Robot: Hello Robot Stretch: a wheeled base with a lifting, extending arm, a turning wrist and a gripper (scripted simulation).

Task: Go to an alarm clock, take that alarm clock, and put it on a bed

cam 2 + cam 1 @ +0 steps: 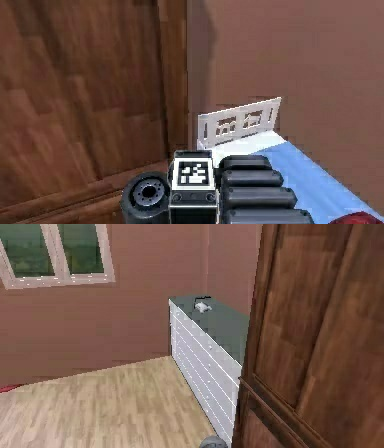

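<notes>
on the dresser (226,326), maybe the alarm clock (203,308), apart from gripper (147,197).

The door (320,334) is dark brown wood with a plain grain and a faint satin finish, and the floor (100,409) left of it is pale, smooth wood planking. Just left of the door the chest of drawers (205,364) has smooth white painted fronts under a dull grey-green top surface, with flat matt paint on the wall (120,324) beyond. Right of the door the bed (300,170) has a smooth, painted-looking white openwork end and a blue cover, matt like cloth, and my arm (250,190) is ribbed, dull black.
</notes>
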